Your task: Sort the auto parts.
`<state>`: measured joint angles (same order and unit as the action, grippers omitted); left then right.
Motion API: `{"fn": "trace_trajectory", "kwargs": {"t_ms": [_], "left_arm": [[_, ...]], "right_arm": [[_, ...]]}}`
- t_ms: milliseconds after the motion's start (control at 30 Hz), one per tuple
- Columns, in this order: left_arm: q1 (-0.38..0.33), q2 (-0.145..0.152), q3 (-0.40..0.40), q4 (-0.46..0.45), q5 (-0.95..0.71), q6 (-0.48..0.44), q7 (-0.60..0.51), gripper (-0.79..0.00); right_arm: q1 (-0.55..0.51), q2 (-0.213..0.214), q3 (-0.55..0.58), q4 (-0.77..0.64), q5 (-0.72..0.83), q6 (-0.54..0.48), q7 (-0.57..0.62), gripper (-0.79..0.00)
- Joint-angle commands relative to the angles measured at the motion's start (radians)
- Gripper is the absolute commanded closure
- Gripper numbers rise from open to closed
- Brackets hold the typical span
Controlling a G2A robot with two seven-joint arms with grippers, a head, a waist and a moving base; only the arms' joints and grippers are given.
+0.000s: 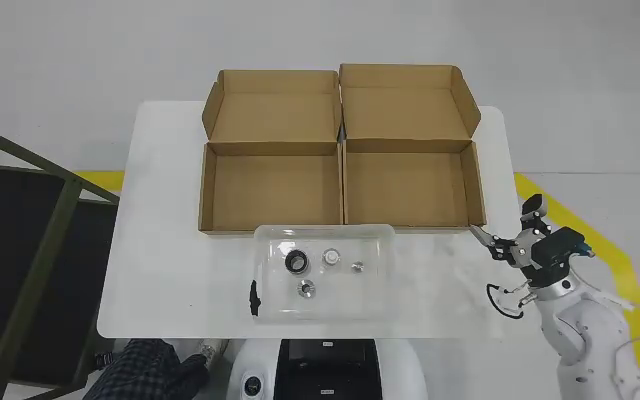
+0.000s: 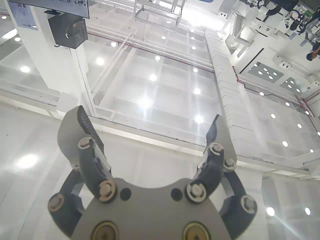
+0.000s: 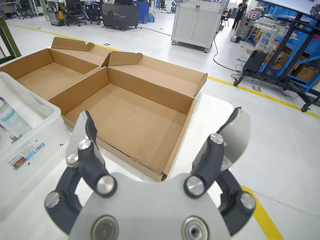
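right claw [image 1: 492, 270] hangs over the counter's [image 1: 170, 270] right edge, its two fingers spread wide apart with nothing between them. it sits just off the near right corner of the right box [image 1: 405, 188], pointed in toward the counter. left claw [image 2: 148, 114] is tipped up toward the ceiling, its toothed fingers also wide apart and holding nothing.

the auto parts lie in a clear bin [image 1: 380, 300] at the near middle of the counter, well to the left of the right claw, with bare counter between the two. inside the bin a black ring [image 1: 297, 261] lies toward the far left. a white part [image 1: 331, 257] lies just right of it, and a small metal piece [image 1: 357, 266] is farther right again. a round metal part [image 1: 307, 290] sits nearer the robot, just beside the ring. a black strip [image 1: 254, 296] lies at the bin's left wall, and i cannot tell whether it is inside or outside.

two open cardboard boxes stand side by side beyond the bin, touching along their shared wall, lids folded back away from the robot. the left box [image 1: 270, 190] and the right box both show bare cardboard floors. the bin's far edge lies just beside their near walls, straddling the seam between them. from the right wrist view the right box lies straight ahead of the claw, with the bin off to one side.
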<state>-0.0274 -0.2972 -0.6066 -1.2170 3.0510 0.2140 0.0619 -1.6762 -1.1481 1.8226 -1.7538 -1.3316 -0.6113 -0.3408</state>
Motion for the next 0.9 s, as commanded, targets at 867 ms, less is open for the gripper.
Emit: {"fn": "trace_trajectory", "kwargs": {"t_ms": [867], "left_arm": [[0.000,0.000,0.000,0.000,0.000,0.000,0.000,-0.785]], "right_arm": [[0.139,0.005,-0.246,-0.076,-0.047,-0.130,0.197,-0.785]]}}
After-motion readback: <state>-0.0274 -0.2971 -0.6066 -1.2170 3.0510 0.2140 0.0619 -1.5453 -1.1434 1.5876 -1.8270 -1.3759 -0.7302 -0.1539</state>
